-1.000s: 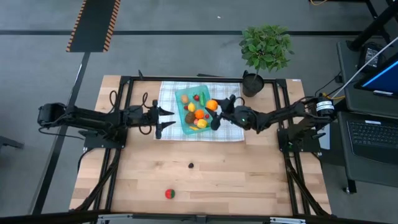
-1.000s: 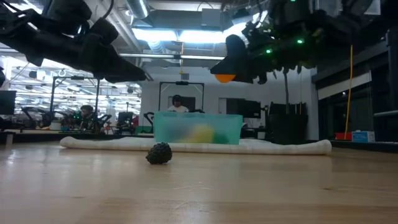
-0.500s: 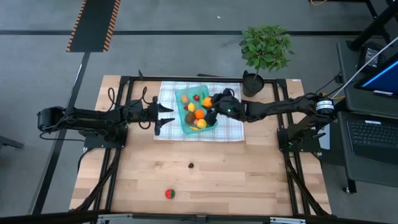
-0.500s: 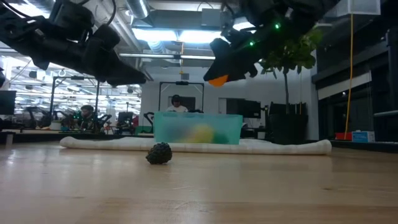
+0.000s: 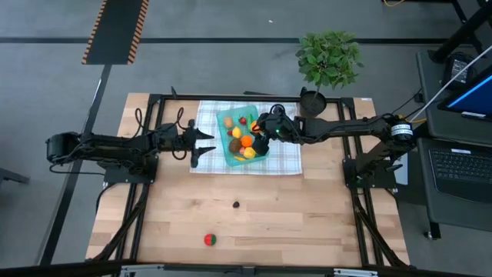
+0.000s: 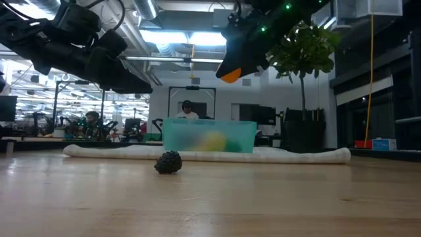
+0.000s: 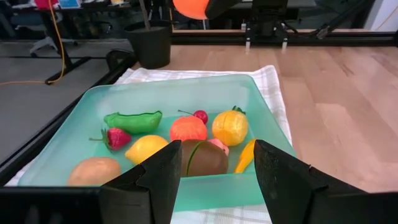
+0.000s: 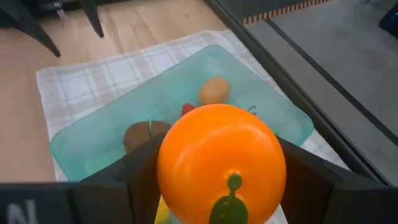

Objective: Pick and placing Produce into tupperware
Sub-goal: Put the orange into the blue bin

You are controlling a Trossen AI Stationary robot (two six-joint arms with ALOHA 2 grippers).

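Observation:
The teal tupperware (image 5: 228,117) rests on a white-green checked cloth (image 5: 286,158) at the far middle of the table. It holds several produce pieces, among them a lemon (image 7: 147,148), an orange (image 7: 230,126), a strawberry (image 7: 117,138) and a pea pod (image 7: 132,119). My right gripper (image 5: 261,129) is shut on another orange (image 8: 221,163) above the tupperware's right part. My left gripper (image 5: 201,145) stands open, just left of the tupperware, with nothing between its fingers. A dark berry (image 5: 236,205) and a red piece (image 5: 210,240) lie on the bare wood nearer the front. My right gripper pinches the orange between its two fingers, one on each of its opposite sides (image 8: 166,167). The fingers slant down from the table's right side. The orange (image 6: 230,75) hangs clear above the tupperware, its green stem mark (image 8: 232,184) turned toward the wrist.
A potted plant (image 5: 329,58) stands at the far right corner, its pot (image 5: 311,102) close behind my right arm. A black frame rail (image 5: 231,98) runs along the far edge. Bare wood (image 5: 307,215) lies at the front half.
My right gripper has barely moved with the orange, staying over the tupperware's right part. It has tipped more steeply down. The orange stays held, clear of everything.

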